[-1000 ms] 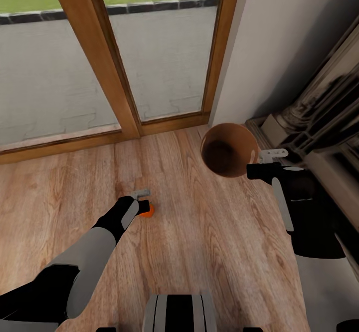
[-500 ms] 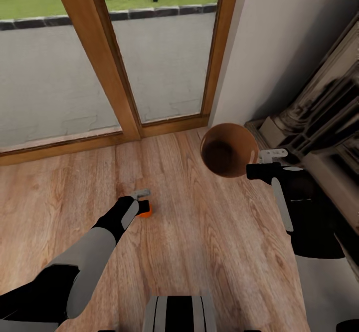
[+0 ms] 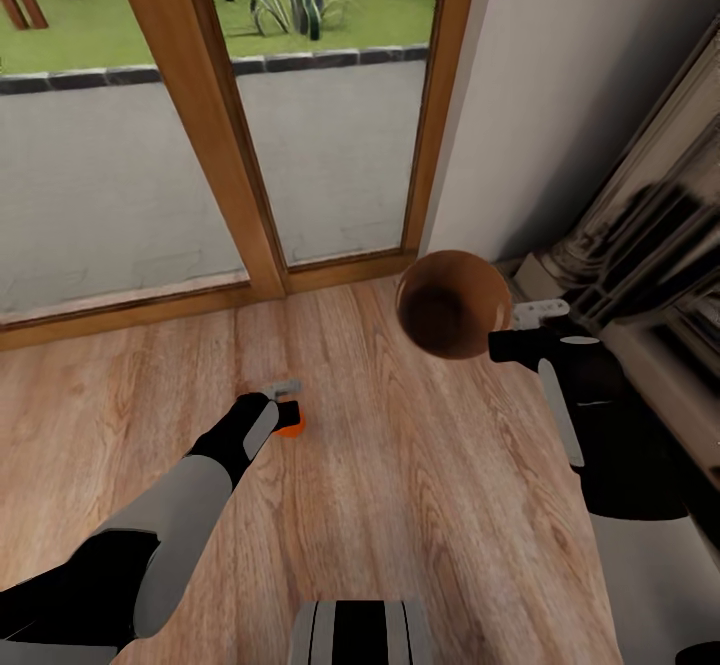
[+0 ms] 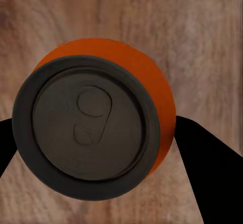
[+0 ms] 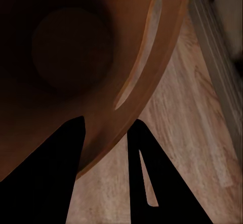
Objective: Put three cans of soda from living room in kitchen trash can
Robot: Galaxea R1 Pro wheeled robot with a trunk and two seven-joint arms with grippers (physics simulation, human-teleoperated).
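Note:
A bright orange can of soda (image 3: pixel 292 428) sits between the fingers of my left gripper (image 3: pixel 287 413), low over the wood floor. The left wrist view looks down on the can's dark lid (image 4: pixel 88 128) and orange side (image 4: pixel 154 82), with a black finger pressed against each side. My right gripper (image 3: pixel 512 337) is shut on the rim of the wood-brown trash can (image 3: pixel 452 303), which hangs tilted with its dark inside facing me. In the right wrist view one finger lies inside the trash can's wall (image 5: pixel 136 77) and the other outside. No other cans show.
Wood-framed glass doors (image 3: pixel 205 145) stand ahead, with paving and grass behind them. A white wall (image 3: pixel 560 95) meets them at the right. Dark carved furniture (image 3: pixel 640 235) runs along the right side. Bare wood floor (image 3: pixel 420 485) lies between my arms, and my base (image 3: pixel 360 635) shows at the bottom edge.
The head view has tilted up a little, so more of the garden shows. Both arms keep their hold and their place relative to me.

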